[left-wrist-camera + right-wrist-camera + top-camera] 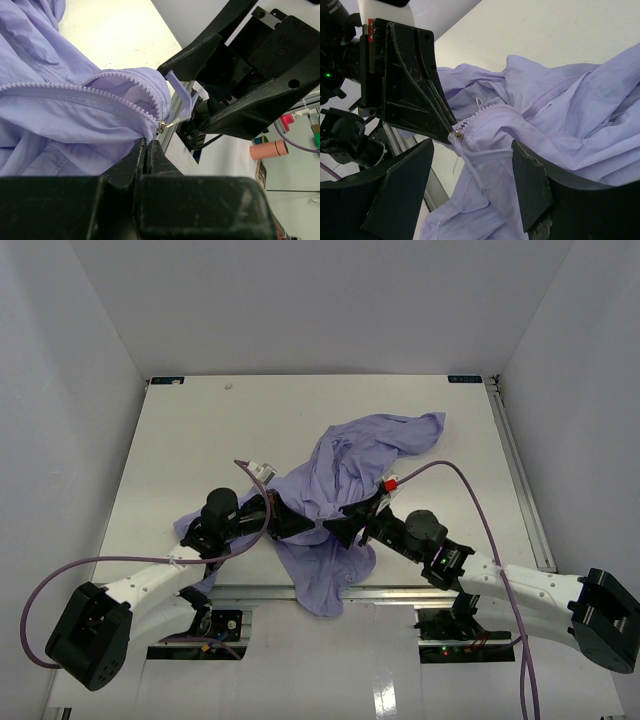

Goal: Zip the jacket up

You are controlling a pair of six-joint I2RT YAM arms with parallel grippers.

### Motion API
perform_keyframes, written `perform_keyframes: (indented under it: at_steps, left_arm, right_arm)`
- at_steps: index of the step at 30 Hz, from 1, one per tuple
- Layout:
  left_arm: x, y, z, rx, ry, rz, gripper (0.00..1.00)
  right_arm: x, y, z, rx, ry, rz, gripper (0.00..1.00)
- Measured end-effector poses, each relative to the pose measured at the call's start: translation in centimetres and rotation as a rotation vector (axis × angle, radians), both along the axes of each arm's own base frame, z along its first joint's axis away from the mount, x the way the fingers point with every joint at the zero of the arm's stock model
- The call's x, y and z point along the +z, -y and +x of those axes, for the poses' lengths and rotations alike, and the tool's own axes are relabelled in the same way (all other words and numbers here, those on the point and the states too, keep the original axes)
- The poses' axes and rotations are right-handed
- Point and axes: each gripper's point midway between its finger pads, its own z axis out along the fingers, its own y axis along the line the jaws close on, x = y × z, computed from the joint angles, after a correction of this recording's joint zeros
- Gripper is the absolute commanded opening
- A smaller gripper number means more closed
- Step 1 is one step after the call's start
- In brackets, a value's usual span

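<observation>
rail [430,592]: metal strip along the near edge of the table [200,430]; every place below is given from it.
jacket hem: one lavender flap hangs over the rail toward the near side, about mid-rail.
left gripper [147,145]: just beyond the rail, left of that flap. Fingers pressed together with a pinch of jacket fabric in the tips, right under the bottom end of the zipper.
zipper slider [458,134]: small metal piece at the left gripper's tip, just past the rail and off the table surface.
pull strap [485,154]: thin lavender strip running off the slider into the gap of the right gripper.
right gripper [472,155]: just beyond the rail, right of the flap, nose to nose with the left one. Fingers stand apart, one on each side of the strap. From the left wrist view one fingertip looks to touch the strap; no clamp visible.
zipper teeth [100,92]: two rows split apart from the slider and run away from the rail, so the front is unzipped above it.
jacket [350,455]: bunched heap on the table beyond the rail, one part reaching to the far right, another low to the left.
</observation>
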Motion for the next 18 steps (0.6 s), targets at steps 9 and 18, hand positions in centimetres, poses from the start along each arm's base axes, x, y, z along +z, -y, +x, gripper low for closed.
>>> perform_keyframes:
  at_steps: [9,18]
  left_arm:
    - [0.1,0.0,0.1,0.000,0.006,-0.004,0.00]
    - [-0.2,0.0,0.1,0.005,-0.009,0.000,0.00]
  right_arm:
    - [1.1,-1.2,0.0,0.001,0.083,-0.028,0.61]
    - [0.7,-1.7,-1.6,-0.025,0.185,-0.128,0.47]
